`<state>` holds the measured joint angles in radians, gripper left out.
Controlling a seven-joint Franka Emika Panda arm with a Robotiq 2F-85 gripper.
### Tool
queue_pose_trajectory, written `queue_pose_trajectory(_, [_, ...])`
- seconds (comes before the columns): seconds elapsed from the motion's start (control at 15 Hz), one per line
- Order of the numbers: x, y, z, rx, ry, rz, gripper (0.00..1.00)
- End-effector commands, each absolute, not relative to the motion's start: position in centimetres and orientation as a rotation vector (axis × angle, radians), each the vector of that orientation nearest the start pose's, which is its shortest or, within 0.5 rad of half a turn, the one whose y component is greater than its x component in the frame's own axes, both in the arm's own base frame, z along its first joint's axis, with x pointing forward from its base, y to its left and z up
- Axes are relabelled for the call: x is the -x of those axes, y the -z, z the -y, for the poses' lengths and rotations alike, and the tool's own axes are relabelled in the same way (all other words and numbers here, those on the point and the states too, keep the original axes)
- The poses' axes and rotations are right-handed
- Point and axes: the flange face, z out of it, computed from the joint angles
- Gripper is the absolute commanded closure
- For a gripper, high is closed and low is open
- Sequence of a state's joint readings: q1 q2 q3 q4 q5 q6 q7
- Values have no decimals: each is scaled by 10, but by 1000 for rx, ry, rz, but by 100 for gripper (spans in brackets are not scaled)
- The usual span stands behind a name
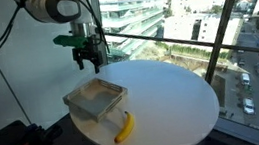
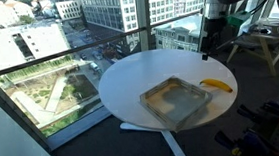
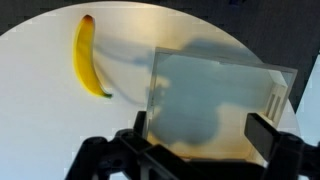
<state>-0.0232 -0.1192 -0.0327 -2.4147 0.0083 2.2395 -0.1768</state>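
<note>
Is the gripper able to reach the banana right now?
Probably yes: the open gripper hangs over the tray, and the banana lies bare beside the tray, with nothing on top of it.

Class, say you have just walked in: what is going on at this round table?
A single robot arm hangs its gripper above a shallow grey tray on a round white table. The jaws are open and grip nothing. A banana lies on the table beside the tray, not touching it. The wrist view looks down into the tray, which appears empty.
</note>
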Motion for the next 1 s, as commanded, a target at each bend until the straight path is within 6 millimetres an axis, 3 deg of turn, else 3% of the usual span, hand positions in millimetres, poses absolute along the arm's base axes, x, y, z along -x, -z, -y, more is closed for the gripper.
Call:
queue_pose_trajectory(0.0, [-463, -365, 14, 3115, -67, 178, 0])
queue_pose_trajectory(0.93, [-465, -382, -31, 3110, -18, 295, 0])
